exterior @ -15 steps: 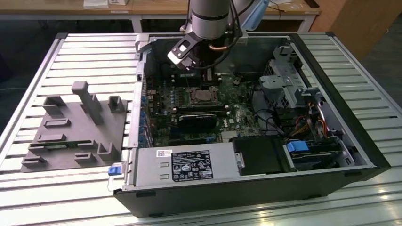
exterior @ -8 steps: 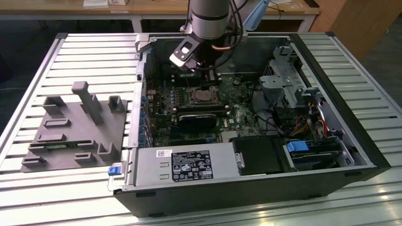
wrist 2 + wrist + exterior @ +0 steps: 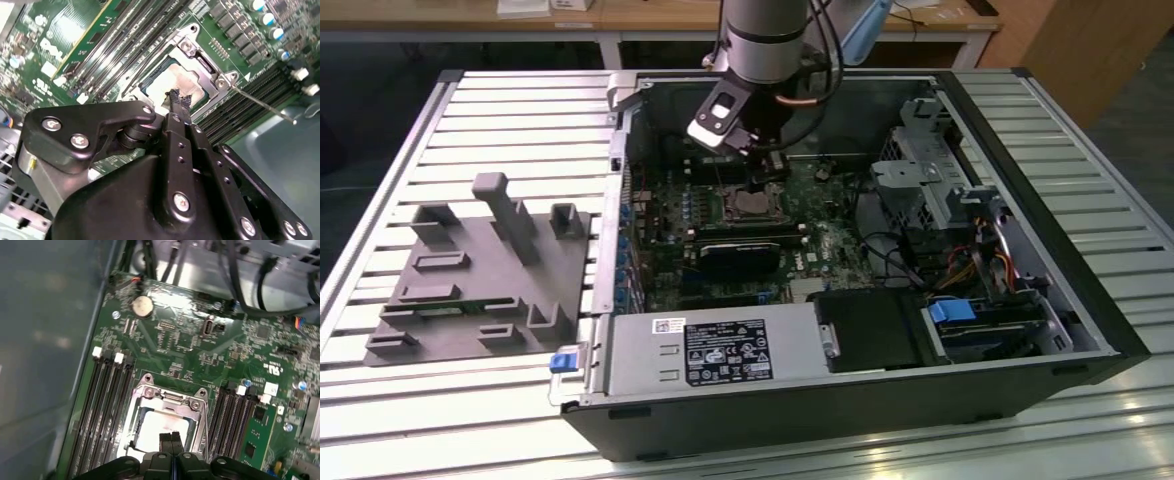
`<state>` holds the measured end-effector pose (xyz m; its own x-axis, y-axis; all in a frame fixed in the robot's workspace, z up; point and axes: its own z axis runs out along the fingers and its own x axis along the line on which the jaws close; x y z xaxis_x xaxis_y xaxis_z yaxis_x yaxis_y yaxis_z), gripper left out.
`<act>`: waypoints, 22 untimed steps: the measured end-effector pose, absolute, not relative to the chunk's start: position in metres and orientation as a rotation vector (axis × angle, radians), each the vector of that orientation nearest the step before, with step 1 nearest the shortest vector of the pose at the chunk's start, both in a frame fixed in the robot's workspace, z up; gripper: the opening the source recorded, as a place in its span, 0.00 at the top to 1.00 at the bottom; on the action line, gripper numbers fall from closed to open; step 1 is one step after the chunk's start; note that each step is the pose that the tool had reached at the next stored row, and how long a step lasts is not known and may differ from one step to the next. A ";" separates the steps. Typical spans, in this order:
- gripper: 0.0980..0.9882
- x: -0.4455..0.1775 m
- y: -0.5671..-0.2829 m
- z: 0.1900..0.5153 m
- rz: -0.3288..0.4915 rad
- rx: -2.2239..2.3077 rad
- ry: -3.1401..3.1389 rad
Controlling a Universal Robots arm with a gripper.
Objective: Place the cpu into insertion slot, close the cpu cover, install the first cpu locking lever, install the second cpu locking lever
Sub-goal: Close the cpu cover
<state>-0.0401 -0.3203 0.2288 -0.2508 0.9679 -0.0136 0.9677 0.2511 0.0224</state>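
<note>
The cpu lies in the insertion slot, gripper just above

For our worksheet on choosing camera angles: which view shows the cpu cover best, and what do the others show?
The first wrist view: the cpu cover shows as a nearly whole frame around the cpu. In the second wrist view the gripper hides part of it. In the exterior view it looks small.

The exterior view looks down from high and rather far, taking in the whole open case on the table. Both wrist views sit very near, looking along the gripper down onto the board, each at its own angle. All three views share the slot.
</note>
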 end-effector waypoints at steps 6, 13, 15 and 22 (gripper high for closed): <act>1.00 -0.040 -0.320 0.229 0.013 1.769 2.565; 1.00 -0.040 -0.320 0.228 0.009 1.602 2.670; 1.00 -0.040 -0.320 0.228 0.008 1.554 2.697; 1.00 -0.040 -0.320 0.228 0.003 1.377 2.789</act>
<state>-0.0402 -0.3203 0.2279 -0.6074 0.7939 -0.0270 0.7939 0.6079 0.0156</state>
